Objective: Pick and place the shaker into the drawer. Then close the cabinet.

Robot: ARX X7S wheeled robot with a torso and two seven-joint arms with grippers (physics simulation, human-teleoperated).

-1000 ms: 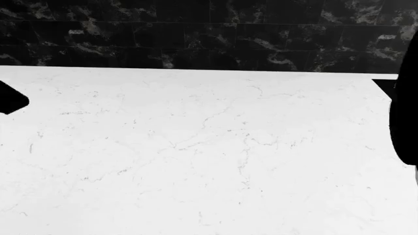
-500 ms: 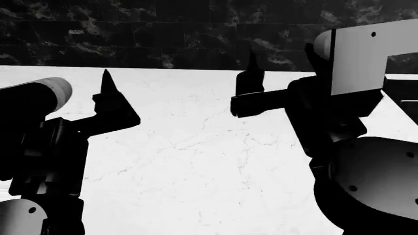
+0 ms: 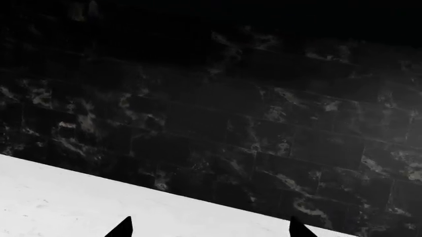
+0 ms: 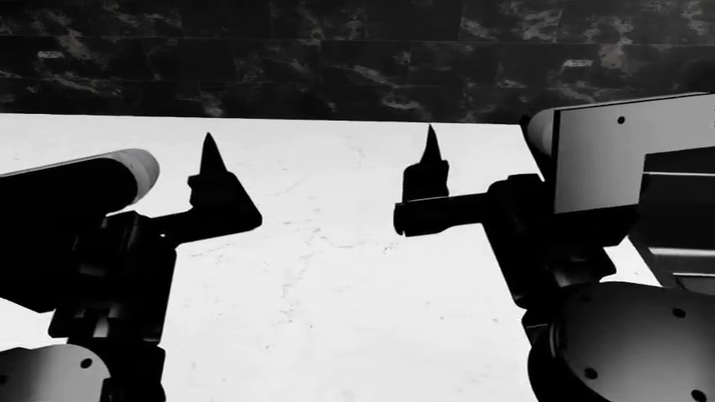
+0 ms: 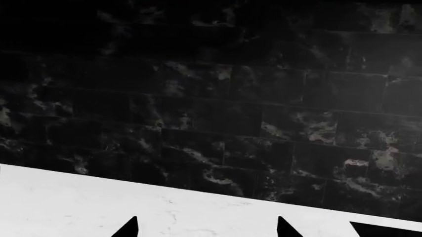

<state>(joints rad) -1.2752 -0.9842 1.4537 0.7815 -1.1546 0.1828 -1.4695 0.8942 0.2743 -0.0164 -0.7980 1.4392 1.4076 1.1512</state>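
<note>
The shaker, the drawer and the cabinet are out of view in every frame. In the head view my left gripper (image 4: 213, 180) and right gripper (image 4: 428, 172) are both raised over the white marble countertop (image 4: 335, 318), their black pointed fingers aimed at the back wall. In the left wrist view the left gripper (image 3: 211, 228) shows two fingertips (image 3: 124, 228) wide apart with only countertop between them. In the right wrist view the right gripper (image 5: 208, 228) is the same, fingertips (image 5: 130, 228) apart and empty.
A black marbled tile wall (image 4: 335, 59) runs along the back of the countertop. The countertop ends at a dark patch at the far right (image 5: 389, 230). My own arm bodies (image 4: 625, 276) block the lower corners of the head view.
Both arms have risen into the head view from its edges, and since half a second ago my left gripper sits slightly further right. The wall has shifted left as the view moved.
</note>
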